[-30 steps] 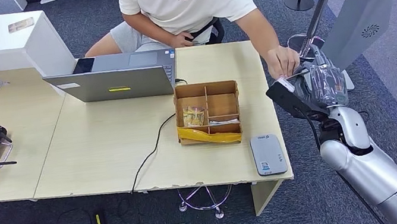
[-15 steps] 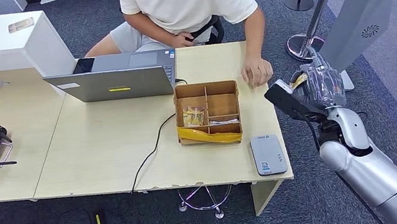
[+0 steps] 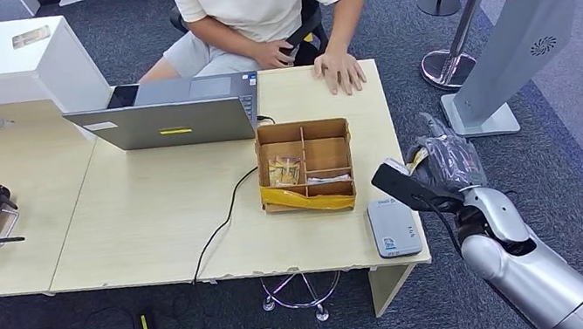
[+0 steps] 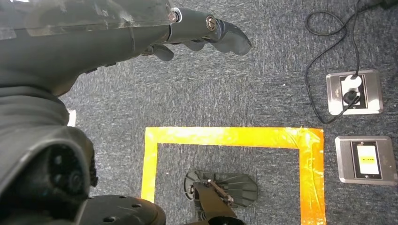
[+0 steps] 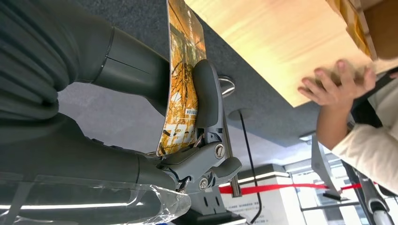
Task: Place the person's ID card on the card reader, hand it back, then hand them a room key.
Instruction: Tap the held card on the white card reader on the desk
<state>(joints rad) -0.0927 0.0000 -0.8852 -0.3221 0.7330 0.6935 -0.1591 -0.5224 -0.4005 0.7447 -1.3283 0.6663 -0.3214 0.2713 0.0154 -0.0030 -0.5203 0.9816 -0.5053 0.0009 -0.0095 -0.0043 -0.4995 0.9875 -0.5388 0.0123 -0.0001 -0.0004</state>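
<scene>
Since the earlier picture the right hand (image 3: pixel 444 160) has dropped away from the person and come back beside the desk's (image 3: pixel 146 214) end, and the person's hand (image 3: pixel 339 74) has pulled back to rest flat on the desk's far edge. The card (image 5: pixel 184 79), orange and printed, is pinched on edge between thumb and fingers (image 5: pixel 206 93). The card reader (image 3: pixel 393 226) lies just beside, on the near corner. The grip looks thin, so the card could slip or twist on the way down, and it might land askew or catch the desk edge. The left hand (image 4: pixel 187 33) hangs over the floor, seemingly loose and holding nothing, though the view is partial.
</scene>
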